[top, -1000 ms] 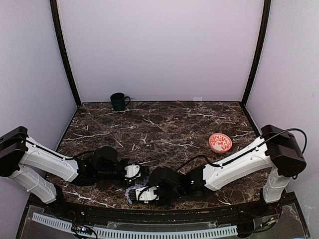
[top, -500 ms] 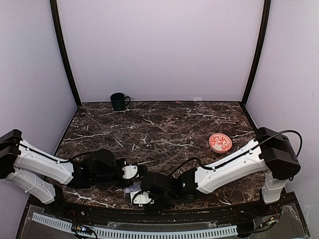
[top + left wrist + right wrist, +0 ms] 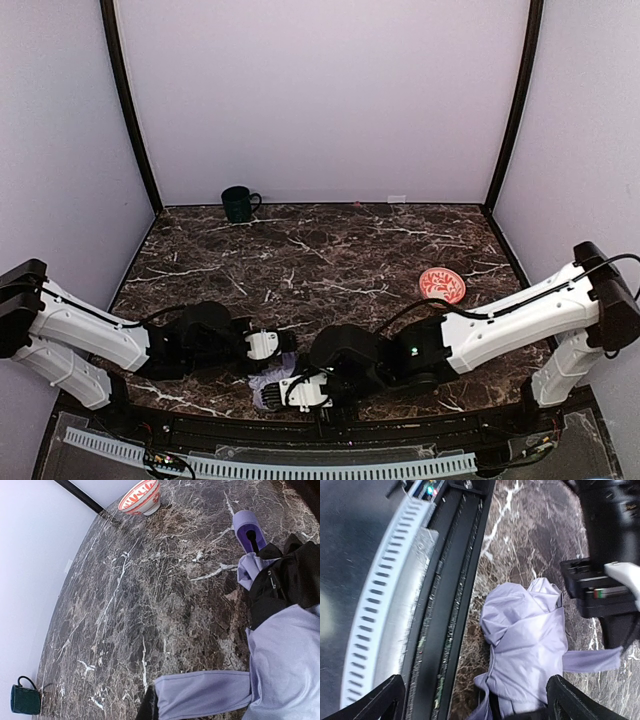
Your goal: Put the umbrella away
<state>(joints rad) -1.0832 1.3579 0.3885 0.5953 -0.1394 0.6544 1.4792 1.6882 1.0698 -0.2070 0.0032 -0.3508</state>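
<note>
The marble table (image 3: 330, 250) forms the work area. The umbrella (image 3: 525, 630) lies crumpled at the table's near edge, just beside the black front rail (image 3: 455, 605) and between the two grippers. The right gripper (image 3: 475, 692) is spread wide, its fingers straddling the lavender fabric and gripping nothing. The left gripper (image 3: 272, 344) sits against the far side of the bundle; its opening and any hold cannot be determined. The red-patterned bowl (image 3: 441, 285) and the dark mug (image 3: 238, 203) stand well apart and need no attention. The step in hand appears to be gathering the canopy. Lower the right fingers around the thickest fold. Close on several layers of fabric. Draw the bundle away from the rail. Leave the handle (image 3: 248, 530) and the closure strap (image 3: 200, 695) unobstructed for wrapping.
</note>
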